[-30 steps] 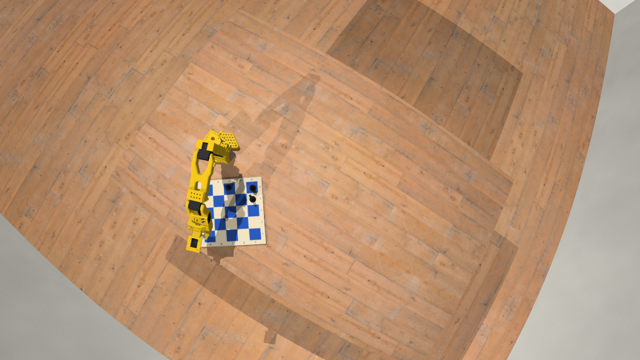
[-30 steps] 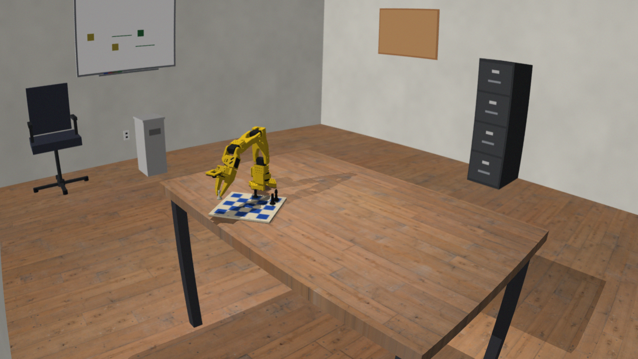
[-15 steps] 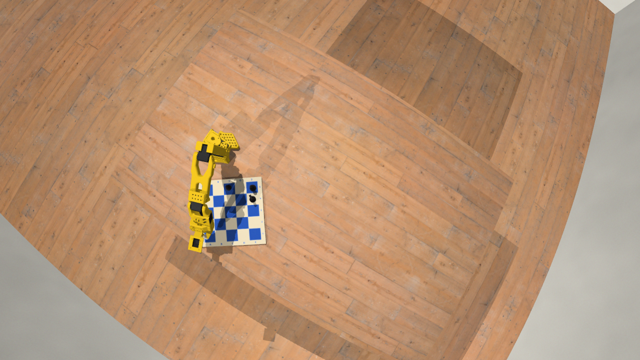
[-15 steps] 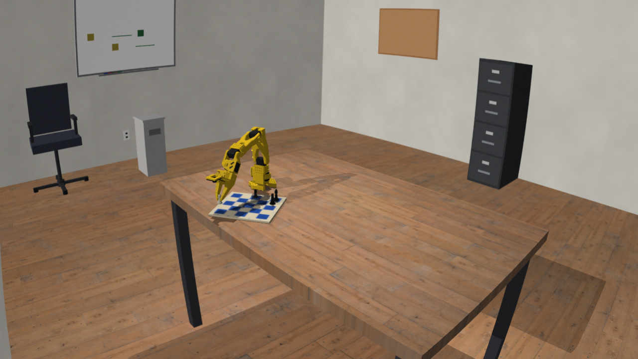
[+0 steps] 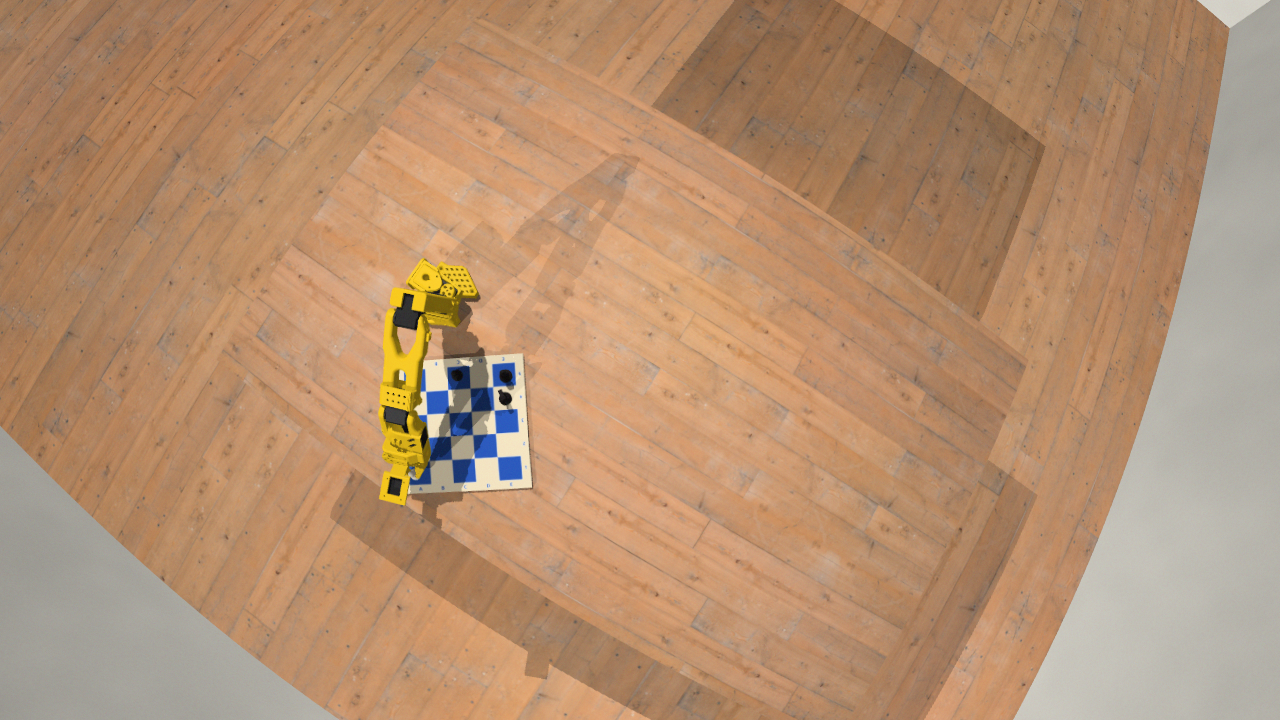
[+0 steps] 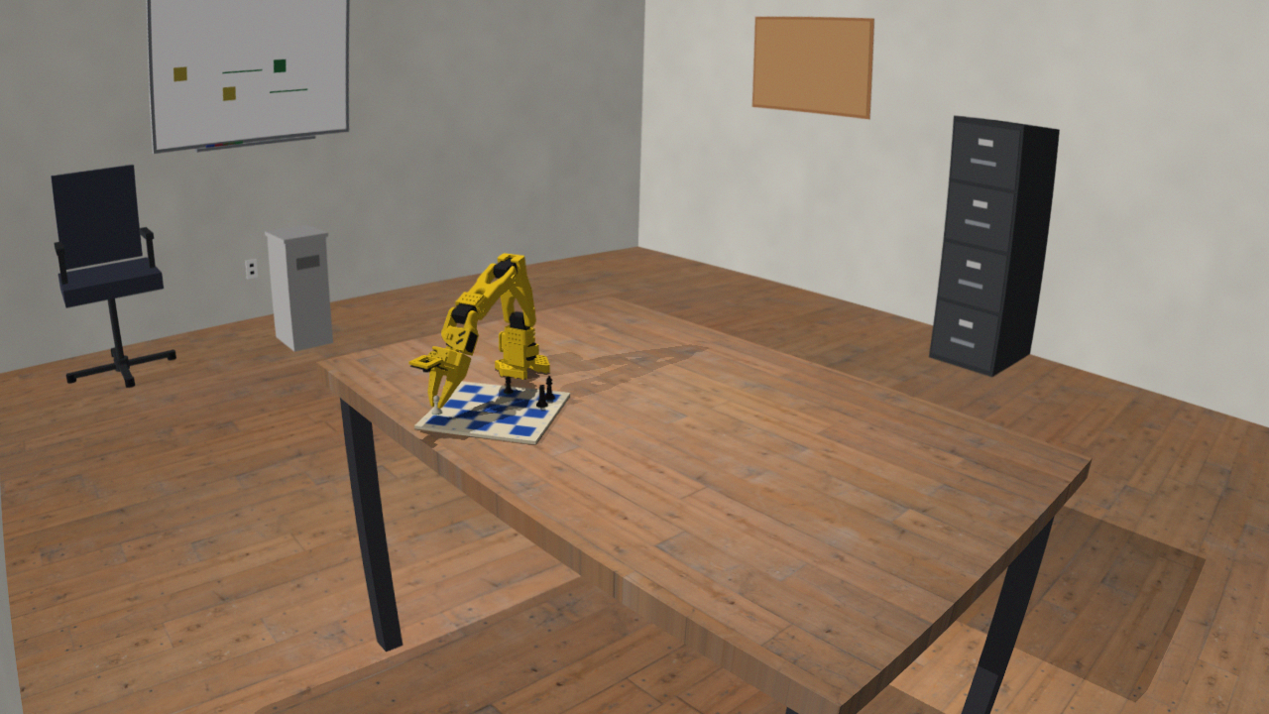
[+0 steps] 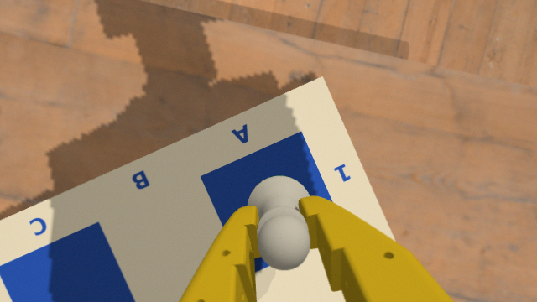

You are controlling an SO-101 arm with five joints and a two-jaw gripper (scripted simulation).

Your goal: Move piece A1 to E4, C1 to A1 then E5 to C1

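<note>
The gripper [image 7: 280,218] is closed on a white pawn [image 7: 282,243], its yellow jaws pinching the neck just under the round head. The pawn stands upright, long axis straight down, its base over the blue A1 square [image 7: 256,176] at the board [image 7: 176,201] corner; whether it touches the square I cannot tell. If this is the C1 piece arriving, the coming move is a straight drop and release, and the base looks near the square's middle. The wrist view shows the grip and the edge letters; the top view hides the pawn under the arm [image 5: 400,385] but shows three black pieces [image 5: 505,396] at the far rows. The board lies near the bench [image 6: 798,497] corner.
</note>
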